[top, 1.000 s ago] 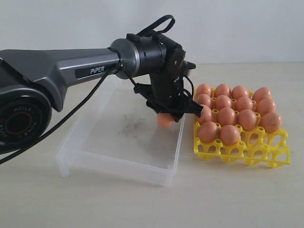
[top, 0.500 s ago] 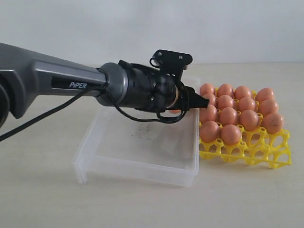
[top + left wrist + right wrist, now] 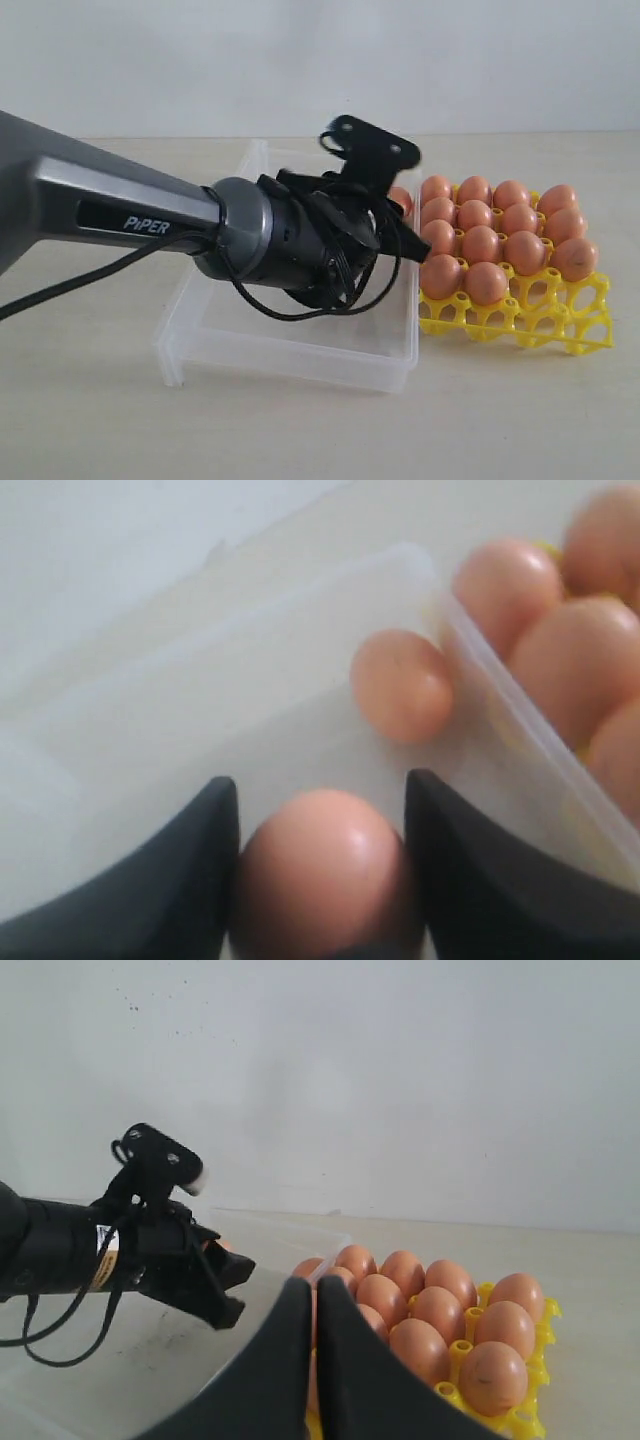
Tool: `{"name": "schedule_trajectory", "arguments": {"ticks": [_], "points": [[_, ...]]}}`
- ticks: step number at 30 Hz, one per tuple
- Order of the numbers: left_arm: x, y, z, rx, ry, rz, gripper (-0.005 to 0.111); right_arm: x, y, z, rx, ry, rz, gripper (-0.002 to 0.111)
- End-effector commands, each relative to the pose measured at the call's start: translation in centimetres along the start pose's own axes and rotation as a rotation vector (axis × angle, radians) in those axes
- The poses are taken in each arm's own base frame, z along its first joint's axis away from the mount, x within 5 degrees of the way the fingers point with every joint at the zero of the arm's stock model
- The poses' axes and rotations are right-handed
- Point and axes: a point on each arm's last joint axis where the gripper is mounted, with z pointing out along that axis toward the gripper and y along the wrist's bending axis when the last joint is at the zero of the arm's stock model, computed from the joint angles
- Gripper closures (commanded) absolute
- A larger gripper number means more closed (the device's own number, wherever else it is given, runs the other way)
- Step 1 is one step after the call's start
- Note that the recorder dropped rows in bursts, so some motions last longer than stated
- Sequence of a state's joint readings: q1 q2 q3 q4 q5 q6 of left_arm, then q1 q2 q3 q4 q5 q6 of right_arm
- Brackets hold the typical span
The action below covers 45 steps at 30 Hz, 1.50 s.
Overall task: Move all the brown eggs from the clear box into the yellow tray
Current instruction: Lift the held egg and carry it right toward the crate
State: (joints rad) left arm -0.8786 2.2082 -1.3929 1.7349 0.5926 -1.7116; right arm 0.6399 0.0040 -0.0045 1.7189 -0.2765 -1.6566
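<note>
Left gripper clamped on egg, inside box near tray-side wall. Second egg loose against that wall. Tray touching box, many eggs seated. Right gripper closed, empty.

A pale beige, matte tabletop runs back toward 12 o'clock to a plain white wall. Two things rest directly on it. The clear box, a large shallow rectangular bin of transparent plastic with low walls, sits near the middle. The yellow tray, a bright openwork plastic lattice of round cups, stands at 3 o'clock of the box, just beside its side wall; whether they touch cannot be told. Bare tabletop lies at 6 and 9 o'clock of the box.
</note>
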Motion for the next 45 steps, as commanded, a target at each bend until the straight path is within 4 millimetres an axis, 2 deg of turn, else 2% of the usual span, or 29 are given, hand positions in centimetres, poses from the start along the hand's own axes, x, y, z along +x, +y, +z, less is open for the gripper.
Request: {"name": "schedule_trajectory", "arguments": {"ticks": [1,4,9,12,14,15,18,19,22,24,26,29,32,38,43,45], "points": [[-0.8,0.7,-0.5,-0.092,-0.012,0.545,0.103,0.1,0.0,0.0,0.0,0.0,-0.001,0.109],[-0.5,1.9,-0.2,-0.165,0.038,0.83,0.103,0.1,0.0,0.0,0.0,0.0,-0.001,0.109],[0.0,2.9,0.3,-0.234,0.127,1.183,0.103,0.1,0.0,0.0,0.0,0.0,-0.001,0.109],[0.5,3.8,0.9,-0.244,0.182,1.34,0.103,0.1,0.0,0.0,0.0,0.0,-0.001,0.109],[0.6,4.0,1.0,-0.247,0.189,1.346,0.103,0.1,0.0,0.0,0.0,0.0,-0.001,0.109],[0.5,4.1,1.0,-0.253,0.18,1.277,0.103,0.1,0.0,0.0,0.0,0.0,-0.001,0.109],[-0.1,4.3,0.9,-0.261,0.106,0.884,0.103,0.1,0.0,0.0,0.0,0.0,-0.001,0.109],[-0.3,4.5,0.8,-0.244,0.065,0.643,0.103,0.1,0.0,0.0,0.0,0.0,-0.001,0.109],[-0.6,5.1,0.9,-0.109,0.013,0.171,0.103,0.1,0.0,0.0,0.0,0.0,-0.001,0.109],[-0.4,5.4,1.3,-0.047,0.017,-0.039,0.103,0.1,0.0,0.0,0.0,0.0,-0.001,0.109],[-0.1,5.6,1.7,-0.023,0.028,-0.149,0.103,0.1,0.0,0.0,0.0,0.0,-0.001,0.109],[-0.1,5.5,1.7,-0.004,0.032,-0.106,0.103,0.1,0.0,0.0,0.0,0.0,-0.001,0.109],[-0.2,5.3,1.5,-0.009,0.027,0.036,0.103,0.1,0.0,0.0,0.0,0.0,-0.001,0.109],[-0.9,5.6,1.0,-0.049,0.003,-0.155,0.103,0.1,0.0,0.0,0.0,0.0,-0.001,0.109],[-1.9,6.1,0.8,-0.057,-0.023,-0.166,0.103,0.1,0.0,0.0,0.0,0.0,-0.001,0.109],[-1.9,6.3,0.8,-0.062,-0.022,-0.108,0.103,0.1,0.0,0.0,0.0,0.0,-0.001,0.109]]}}
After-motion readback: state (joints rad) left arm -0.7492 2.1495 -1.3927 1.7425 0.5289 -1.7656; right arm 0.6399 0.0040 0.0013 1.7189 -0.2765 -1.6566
